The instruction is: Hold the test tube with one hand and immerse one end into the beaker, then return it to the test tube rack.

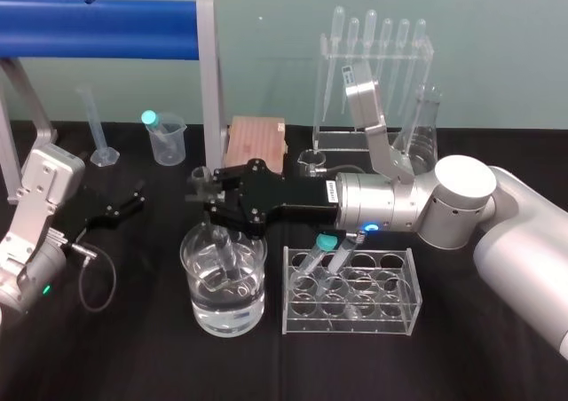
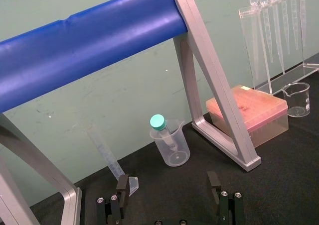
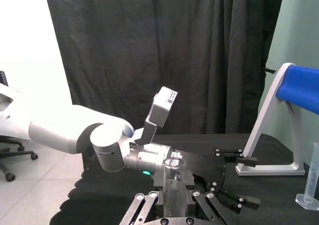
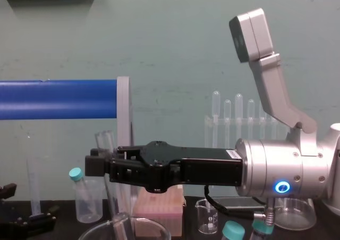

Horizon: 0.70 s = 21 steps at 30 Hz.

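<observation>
Black table (image 1: pixel 133 357). Blue padded bar (image 1: pixel 98 28) on a grey frame spans the far left.

Right arm (image 1: pixel 461 206) comes in from the right, with its wrist lying level across the middle of the table. Left arm (image 1: pixel 35 215) is parked at the left edge. Left gripper (image 1: pixel 124 204) sits low over the table, fingers spread wide with nothing between them.

Pipette stand (image 1: pixel 373 73) is far, right of centre. Test tube rack (image 1: pixel 390 317) is near, right of centre, just beside the beaker but not touching it. Two teal-capped tubes (image 1: pixel 327 241) lean in its far-left holes, under the right wrist.

Beaker (image 1: pixel 200 312) is near centre, part full of clear liquid.

Pink box (image 1: pixel 257 144) is far centre, behind the right gripper and next to the frame's right leg. Plastic cup (image 1: pixel 167 144) is far left with a capped tube (image 1: pixel 149 117) standing in it. Graduated cylinder (image 1: pixel 98 126) is further left.

Right gripper (image 1: pixel 206 192) is over the beaker's far rim, pinching the test tube (image 1: pixel 222 255) on its upper part, a little below the lipped rim. The tube is tilted, open rim up and toward the far left, and it is out of the rack. Its lower end is down inside the beaker at about the liquid line. Can't tell if the tip is actually under the surface.
</observation>
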Tool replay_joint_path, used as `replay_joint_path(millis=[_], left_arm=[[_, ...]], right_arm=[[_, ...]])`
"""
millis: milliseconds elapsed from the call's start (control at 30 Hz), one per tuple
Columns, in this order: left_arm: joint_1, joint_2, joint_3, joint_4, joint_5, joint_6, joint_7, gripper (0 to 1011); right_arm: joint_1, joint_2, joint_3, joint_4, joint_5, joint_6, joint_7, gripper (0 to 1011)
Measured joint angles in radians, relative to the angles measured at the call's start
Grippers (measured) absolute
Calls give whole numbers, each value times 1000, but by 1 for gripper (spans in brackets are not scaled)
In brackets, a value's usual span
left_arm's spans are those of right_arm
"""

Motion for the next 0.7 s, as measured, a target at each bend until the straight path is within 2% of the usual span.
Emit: replay_joint_path(millis=[700], left_arm=[[0, 0, 0, 0, 0, 0, 0, 1000]], right_arm=[[-1, 1, 0, 1, -3, 6, 0, 225]])
